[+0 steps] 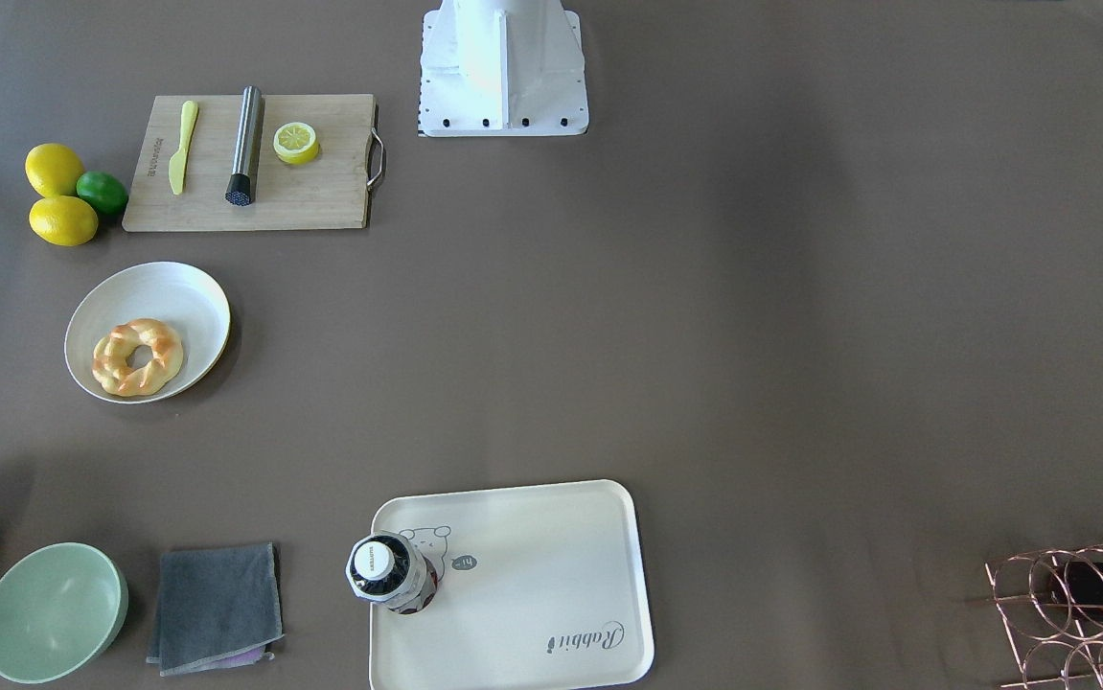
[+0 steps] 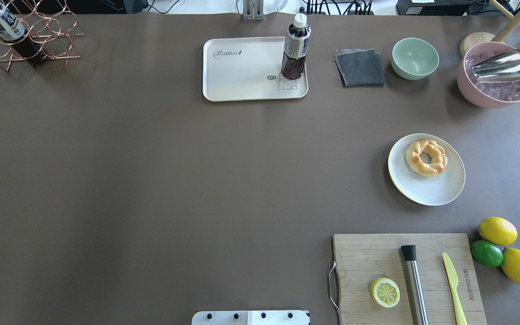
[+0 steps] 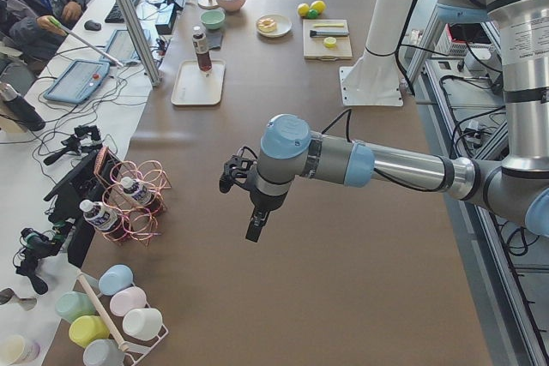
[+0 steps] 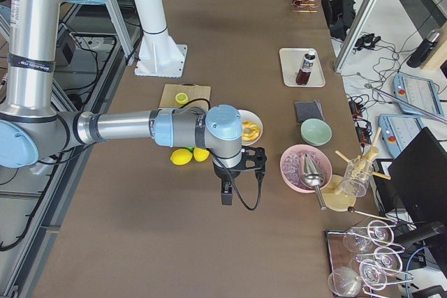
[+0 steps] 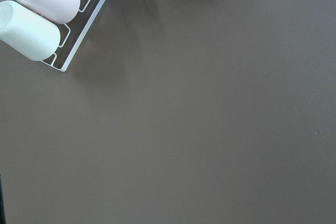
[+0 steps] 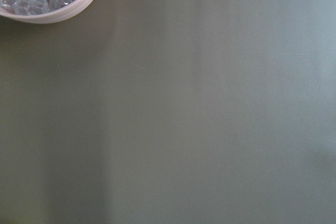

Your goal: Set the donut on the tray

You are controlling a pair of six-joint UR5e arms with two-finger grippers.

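The braided donut (image 1: 137, 356) lies in a round white shallow bowl (image 1: 168, 297) on the robot's right side, also seen from overhead (image 2: 426, 157). The cream tray (image 1: 532, 575) sits at the table's far edge (image 2: 241, 72) with a dark drink bottle (image 2: 295, 47) standing on its bear-print corner. My left gripper (image 3: 249, 212) hangs above bare table at the left end, far from both. My right gripper (image 4: 227, 197) hovers over bare table near the pink ice bowl (image 4: 305, 167). Both show only in the side views, and they are open.
A wooden cutting board (image 2: 404, 275) holds a lemon half, a steel muddler and a yellow knife; two lemons and a lime (image 2: 487, 253) lie beside it. A grey cloth (image 2: 360, 67) and green bowl (image 2: 414, 58) sit right of the tray. A copper wire rack (image 2: 25, 36) stands far left.
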